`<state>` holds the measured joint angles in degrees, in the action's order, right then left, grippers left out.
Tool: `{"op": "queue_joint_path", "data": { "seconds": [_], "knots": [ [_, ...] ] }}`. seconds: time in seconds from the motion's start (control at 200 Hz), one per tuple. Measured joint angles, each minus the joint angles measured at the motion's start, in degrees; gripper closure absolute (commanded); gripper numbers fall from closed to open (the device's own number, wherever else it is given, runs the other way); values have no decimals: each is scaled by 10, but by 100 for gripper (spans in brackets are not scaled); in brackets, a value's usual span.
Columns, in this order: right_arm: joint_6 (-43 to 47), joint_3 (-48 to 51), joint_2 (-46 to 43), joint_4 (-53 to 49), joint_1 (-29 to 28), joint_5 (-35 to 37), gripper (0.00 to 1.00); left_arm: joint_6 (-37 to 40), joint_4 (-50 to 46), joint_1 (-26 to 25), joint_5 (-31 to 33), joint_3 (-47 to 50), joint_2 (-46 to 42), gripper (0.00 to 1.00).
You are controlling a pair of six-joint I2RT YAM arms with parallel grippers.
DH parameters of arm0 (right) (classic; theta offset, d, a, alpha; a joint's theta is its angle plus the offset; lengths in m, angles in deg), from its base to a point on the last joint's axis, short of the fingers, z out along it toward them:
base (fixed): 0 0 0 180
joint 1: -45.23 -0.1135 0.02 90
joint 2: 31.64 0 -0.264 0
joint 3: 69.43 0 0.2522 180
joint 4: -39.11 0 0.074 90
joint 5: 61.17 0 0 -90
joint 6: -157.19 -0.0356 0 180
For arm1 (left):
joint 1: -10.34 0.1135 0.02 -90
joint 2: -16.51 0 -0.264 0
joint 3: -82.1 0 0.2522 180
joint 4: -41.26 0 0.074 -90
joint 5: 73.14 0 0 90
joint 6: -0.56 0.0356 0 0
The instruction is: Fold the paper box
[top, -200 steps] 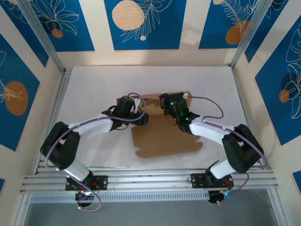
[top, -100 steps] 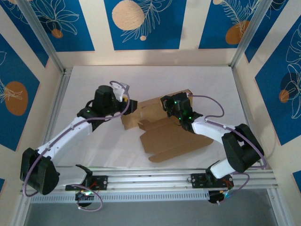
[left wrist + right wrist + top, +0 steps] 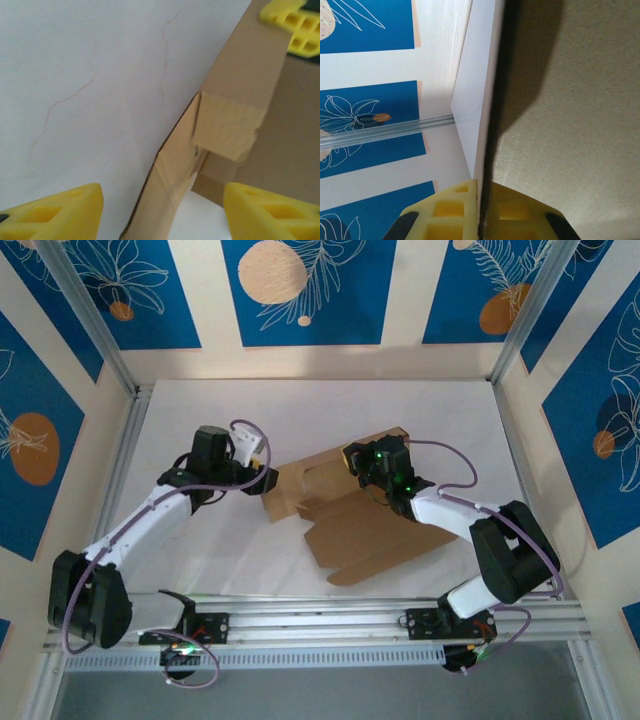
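Cropped bits
My left fingers [image 3: 55, 212] cut by bottom edge; box [image 3: 235, 125] runs off right; right fingers [image 3: 452, 212] cropped, box edge blurred.

White-and-black arms [image 3: 150, 520] trail lilac cables [image 3: 245, 427], with yellow ribbed claw fingers [image 3: 55, 215] (green lights [image 3: 386, 453] on the right).

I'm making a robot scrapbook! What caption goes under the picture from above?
Right gripper pinches a raised wall of the paper box while the open left gripper hovers by its other end.
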<state>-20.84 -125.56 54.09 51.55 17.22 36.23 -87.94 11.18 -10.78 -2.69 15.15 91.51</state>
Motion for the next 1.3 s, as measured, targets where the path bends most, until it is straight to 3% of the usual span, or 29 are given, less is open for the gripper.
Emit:
{"op": "queue_joint_path", "data": {
  "seconds": [0.175,0.355,0.495,0.81,1.1,1.301],
  "knots": [
    [2,2,0,3,6,-15,100,32,-29,0,-61,-45,84,42],
    [2,2,4,9,7,-23,100,36,-38,-3,-105,-95,147,60],
    [2,2,4,10,7,-28,100,28,-37,-14,-91,-99,155,78],
    [-8,5,7,21,-5,-3,98,0,-29,-58,-9,-99,138,100],
    [-29,2,2,21,-62,78,93,-104,-7,-80,106,-59,88,100],
    [-42,-9,2,24,-97,135,93,-191,87,-94,154,10,50,100]
  ]
}}
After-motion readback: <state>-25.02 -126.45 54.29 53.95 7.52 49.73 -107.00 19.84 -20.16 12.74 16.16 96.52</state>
